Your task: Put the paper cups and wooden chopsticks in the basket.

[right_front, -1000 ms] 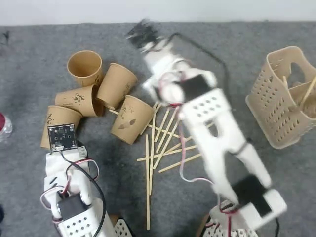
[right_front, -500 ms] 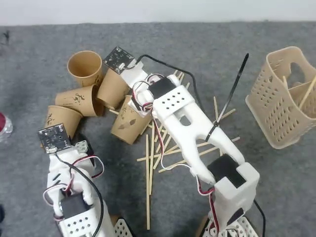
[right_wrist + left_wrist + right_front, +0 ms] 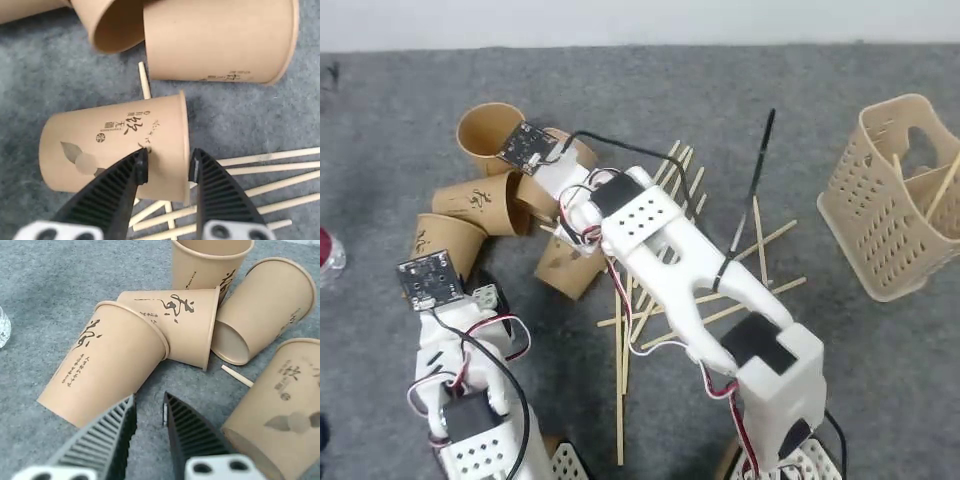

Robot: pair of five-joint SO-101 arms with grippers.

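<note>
Farthest from both grippers, beyond the chopstick scatter from the right gripper (image 3: 167,165): the basket (image 3: 865,215), upright with mouth up and a few sticks already leaning inside, so well set for drops from above.

Next in size, the 5 paper cups (image 3: 480,203), bunched close to both grippers, 1 upright and 4 tipped over, mouths at odd angles, hence awkward for a plain top grab. Directly under the right gripper, the leaf-printed cup (image 3: 115,140) on its side, with jaws parted a moderate way across the wall next to the rim and nothing clamped yet. Probably lined up there for the stiffer rim. Contact with the paper: cannot tell. Just ahead of the left gripper (image 3: 149,407), another side-lying cup (image 3: 105,370). Jaws only a slit apart, empty, low over the grey mat (image 3: 400,100), seemingly parked clear of the other arm.

Smallest, the wooden chopsticks (image 3: 619,400), crisscrossed flat beside and partly beneath the leaf-printed cup, just past the right gripper's tips. Likely easier after removal of the cups.
</note>
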